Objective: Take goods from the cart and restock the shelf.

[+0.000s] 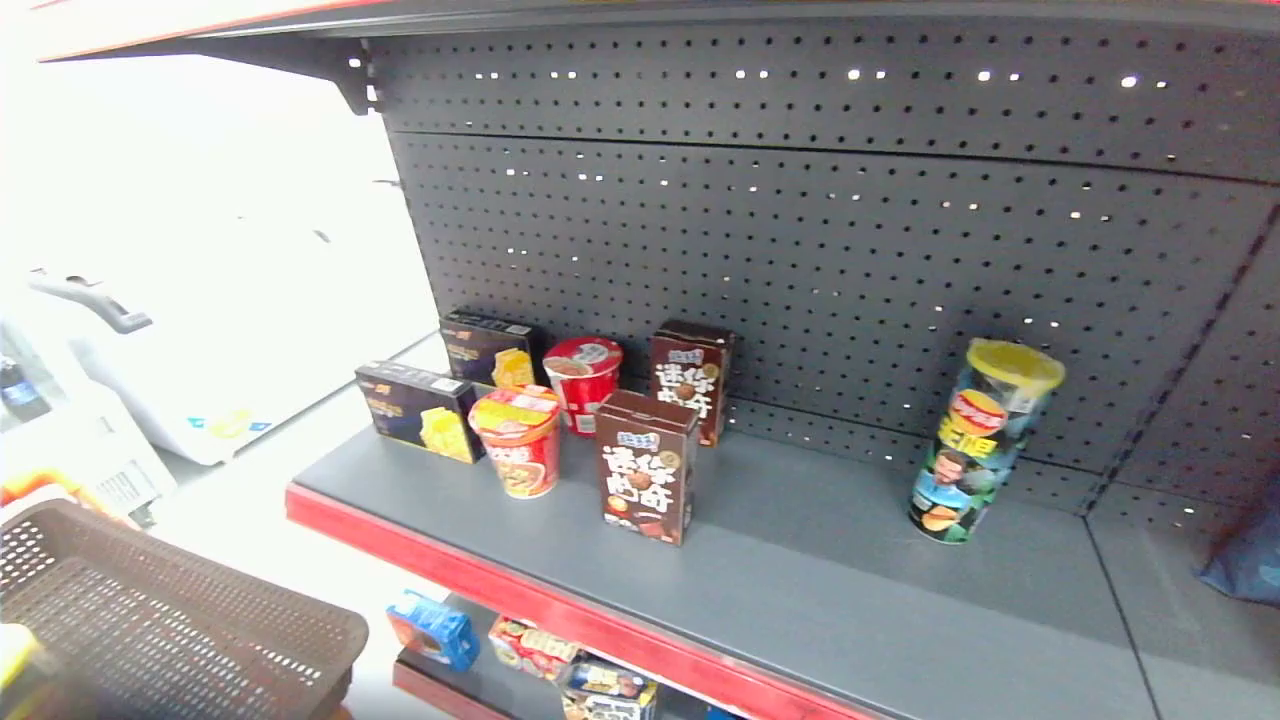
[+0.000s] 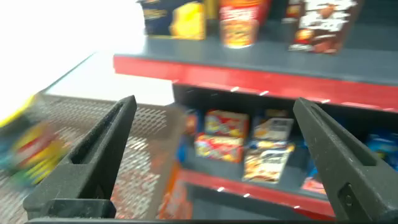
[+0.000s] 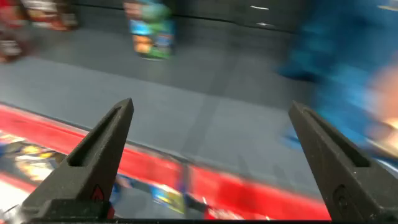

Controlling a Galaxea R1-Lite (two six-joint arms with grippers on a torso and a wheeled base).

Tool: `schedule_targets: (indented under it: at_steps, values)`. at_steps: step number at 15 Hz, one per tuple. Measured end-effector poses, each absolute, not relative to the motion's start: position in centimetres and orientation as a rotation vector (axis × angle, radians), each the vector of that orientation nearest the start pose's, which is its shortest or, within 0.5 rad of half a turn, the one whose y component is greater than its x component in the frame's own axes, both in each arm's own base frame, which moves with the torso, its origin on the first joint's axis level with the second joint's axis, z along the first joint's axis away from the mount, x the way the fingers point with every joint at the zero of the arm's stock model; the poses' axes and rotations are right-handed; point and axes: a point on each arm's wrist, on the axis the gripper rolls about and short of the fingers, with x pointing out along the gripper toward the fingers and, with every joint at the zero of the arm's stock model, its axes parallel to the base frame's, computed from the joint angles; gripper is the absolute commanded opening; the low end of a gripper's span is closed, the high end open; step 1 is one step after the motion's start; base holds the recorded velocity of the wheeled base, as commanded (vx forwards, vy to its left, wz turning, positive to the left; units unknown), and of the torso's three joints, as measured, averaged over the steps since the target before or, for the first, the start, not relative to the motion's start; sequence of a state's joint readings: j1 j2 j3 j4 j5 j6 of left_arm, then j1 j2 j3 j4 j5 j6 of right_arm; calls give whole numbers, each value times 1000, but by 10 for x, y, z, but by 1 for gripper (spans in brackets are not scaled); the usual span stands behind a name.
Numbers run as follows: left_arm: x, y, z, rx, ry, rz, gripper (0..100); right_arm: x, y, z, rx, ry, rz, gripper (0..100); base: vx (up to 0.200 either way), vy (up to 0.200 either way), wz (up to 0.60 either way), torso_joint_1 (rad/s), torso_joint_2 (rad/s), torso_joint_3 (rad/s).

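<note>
On the grey shelf (image 1: 820, 560) stand two dark boxes with yellow print (image 1: 418, 408), two red noodle cups (image 1: 520, 440), two brown chocolate boxes (image 1: 645, 465) and a tall chips can with a yellow lid (image 1: 980, 440). The brown perforated cart basket (image 1: 150, 620) sits at lower left, with a yellow-topped item (image 1: 15, 650) at its near edge. My left gripper (image 2: 214, 162) is open and empty, above the basket (image 2: 81, 143) and facing the lower shelf. My right gripper (image 3: 211, 162) is open and empty, in front of the shelf's red edge (image 3: 149, 165), with the chips can (image 3: 149, 31) farther back.
A blue bag (image 1: 1245, 560) lies at the shelf's far right. Snack packets (image 1: 530, 650) fill the lower shelf. A black pegboard back wall (image 1: 850, 230) and an upper shelf overhang the goods. Free room lies between the chocolate boxes and the chips can.
</note>
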State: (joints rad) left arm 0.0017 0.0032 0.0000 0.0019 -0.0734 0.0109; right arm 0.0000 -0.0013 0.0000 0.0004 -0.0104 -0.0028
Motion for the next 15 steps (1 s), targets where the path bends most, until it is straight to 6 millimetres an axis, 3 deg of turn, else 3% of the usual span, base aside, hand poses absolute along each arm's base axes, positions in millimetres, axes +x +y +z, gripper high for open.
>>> schedule_targets:
  at_steps: [9,11,13,15]
  values:
    - [-23,-2,75,19,6,-80,100,-23,0,75,-3,-1,-11,100,0,0,600,3,2,1]
    - [-23,-2,77,23,-3,-73,100,-23,0,75,0,-1,-10,100,0,0,0,0,0,0]
    - [-27,-2,96,40,-31,-65,100,-23,0,75,0,-1,-9,100,0,0,0,0,0,0]
    - [-32,-2,144,51,-54,-56,100,-23,0,75,0,0,-9,100,0,0,0,0,0,0]
